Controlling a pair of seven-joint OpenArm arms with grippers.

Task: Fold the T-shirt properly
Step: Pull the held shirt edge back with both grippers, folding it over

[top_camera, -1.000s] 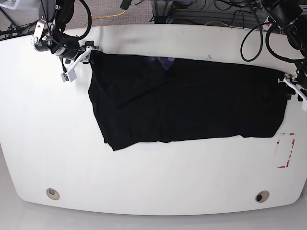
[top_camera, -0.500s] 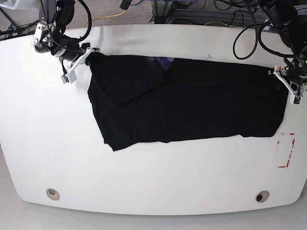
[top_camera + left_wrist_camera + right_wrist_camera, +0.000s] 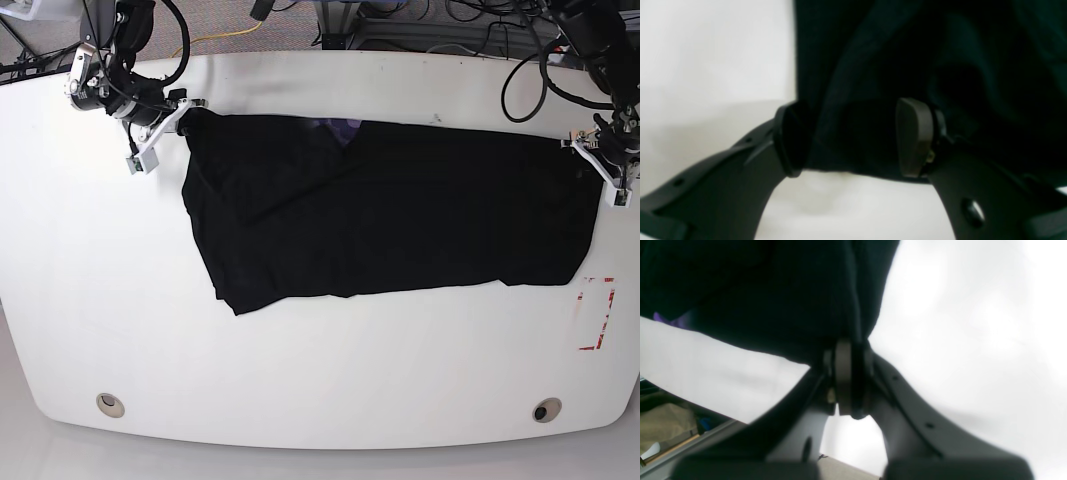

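A: Since the previous second, what is recorded as changed at the right pincer?

B: Item one, right pincer: pads now pressed fully together on a bunched corner of the T-shirt, at the far corner on the base view's left. A second earlier the same pincer was shown wider at that corner. The grip is judged to be made.

A: And the left pincer?

B: Item two, left pincer: jaws held well apart, with the shirt's edge lying between them. No cloth is clamped. Over the same second it was brought in from just off the hem to the far corner on the view's right.

A: Location of the garment?

B: Item three, T-shirt: spread flat across the far half of the white desk, black, with a purplish patch showing at its far edge. It is lifted only at the corner in the right pincer.

A: Consequence for the fold?

B: One corner is secured; the other is only straddled. A closing of the left pincer is judged necessary before any further lift.
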